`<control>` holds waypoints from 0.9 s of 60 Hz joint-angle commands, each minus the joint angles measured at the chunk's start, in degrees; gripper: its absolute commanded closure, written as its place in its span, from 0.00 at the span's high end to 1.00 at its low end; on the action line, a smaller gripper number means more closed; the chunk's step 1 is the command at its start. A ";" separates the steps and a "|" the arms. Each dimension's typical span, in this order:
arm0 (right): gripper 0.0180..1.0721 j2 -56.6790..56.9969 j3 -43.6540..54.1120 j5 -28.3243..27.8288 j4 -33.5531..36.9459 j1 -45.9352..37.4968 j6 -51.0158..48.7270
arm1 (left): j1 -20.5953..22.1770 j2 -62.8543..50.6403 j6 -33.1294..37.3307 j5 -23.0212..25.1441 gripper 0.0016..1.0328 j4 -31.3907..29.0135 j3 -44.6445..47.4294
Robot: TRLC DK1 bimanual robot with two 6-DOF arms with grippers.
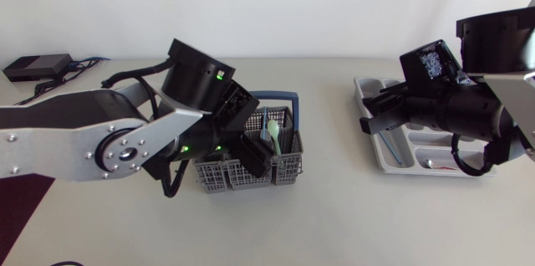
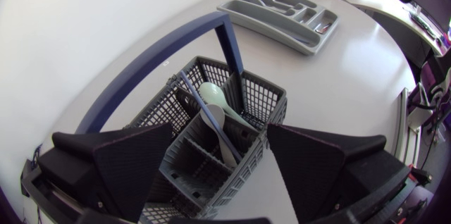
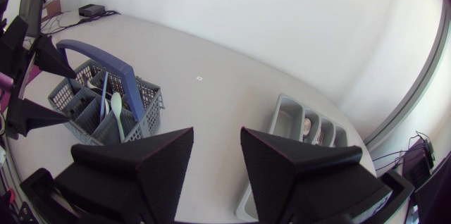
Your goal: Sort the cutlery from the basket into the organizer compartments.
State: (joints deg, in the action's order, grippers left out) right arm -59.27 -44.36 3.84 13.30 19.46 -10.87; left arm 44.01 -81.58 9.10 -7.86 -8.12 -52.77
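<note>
The grey mesh cutlery basket [image 1: 251,170] with a blue handle [image 1: 276,95] stands mid-table. It holds a pale green spoon [image 2: 215,96], a white spoon [image 2: 213,118] and a thin blue utensil [image 2: 204,108]. My left gripper [image 2: 220,143] hovers just above the basket, open, one finger at each side of it, holding nothing. The grey organizer [image 1: 380,159] lies at the right with some cutlery in its compartments. My right arm is above it. My right gripper [image 3: 216,157] is open with nothing between its fingers, and the organizer [image 3: 285,115] is just ahead of it.
A black box with cables [image 1: 38,67] sits at the table's far left back corner. Bare tabletop [image 1: 334,140] lies between basket and organizer. In the right wrist view the basket [image 3: 77,101] stands far off beside my left arm's fingers [image 3: 32,115].
</note>
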 commanded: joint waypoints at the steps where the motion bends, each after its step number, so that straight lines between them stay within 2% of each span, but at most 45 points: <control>1: 0.49 0.55 1.91 -0.06 0.41 0.49 1.29 | -0.68 -2.35 -2.42 -1.11 0.87 1.70 -2.07; 14: 0.49 0.64 2.26 -0.14 0.15 0.84 1.73 | -1.47 -6.13 -3.65 -6.29 0.85 6.63 -2.33; 38: 0.49 0.64 2.52 -0.14 -0.12 1.01 1.82 | -2.17 -10.09 -6.64 -7.70 0.82 12.69 -2.42; 46: 0.49 0.64 2.70 -0.14 -0.29 1.01 1.73 | -2.52 -11.50 -7.79 -9.46 0.81 14.71 -2.33; 54: 0.49 0.64 3.14 -0.23 -0.56 1.01 1.73 | -1.91 -11.67 -8.05 -10.69 0.74 17.08 -1.02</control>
State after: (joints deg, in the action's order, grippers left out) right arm -59.13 -43.05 3.81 13.08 20.16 -10.48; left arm 42.26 -92.31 2.55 -17.47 7.03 -53.71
